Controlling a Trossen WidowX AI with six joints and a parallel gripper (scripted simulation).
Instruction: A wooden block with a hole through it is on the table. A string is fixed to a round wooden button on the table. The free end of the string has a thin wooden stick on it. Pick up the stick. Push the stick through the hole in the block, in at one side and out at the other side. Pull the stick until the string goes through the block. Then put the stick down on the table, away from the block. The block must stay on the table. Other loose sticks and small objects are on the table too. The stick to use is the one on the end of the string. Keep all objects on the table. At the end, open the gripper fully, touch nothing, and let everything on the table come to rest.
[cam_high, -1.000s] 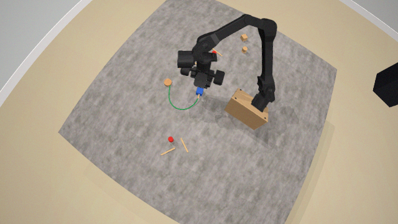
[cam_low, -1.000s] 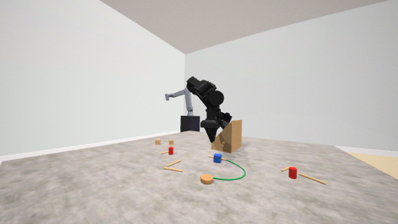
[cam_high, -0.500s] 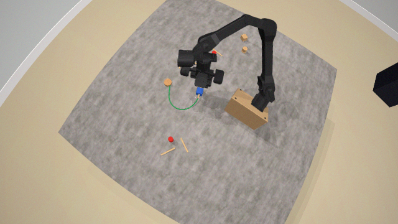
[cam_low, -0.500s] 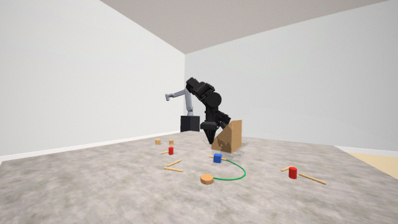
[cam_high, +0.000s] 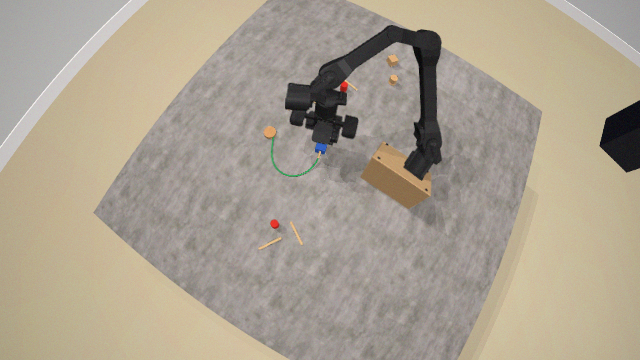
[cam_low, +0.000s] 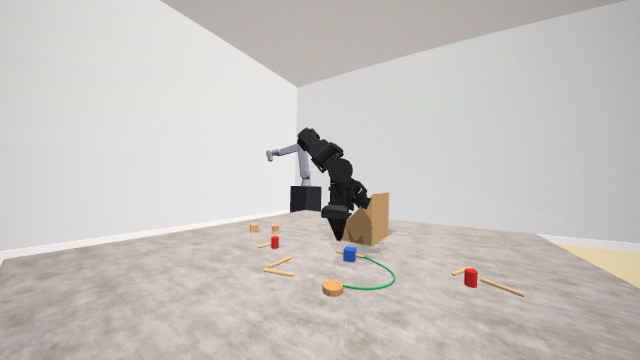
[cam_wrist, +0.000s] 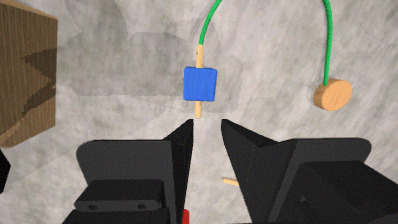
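The wooden block stands on the table; its hole cannot be made out. The round button lies on the table, with the green string curving to the stick. A blue cube covers the stick's middle in the wrist view; both stick ends show. My gripper is partly open and empty, above the table near the stick's free end. In the top view its fingertips are hidden.
A red cylinder lies near two loose sticks. Another red cylinder stands behind the gripper, near more loose sticks. A wooden cube and small wooden cylinder are farther back.
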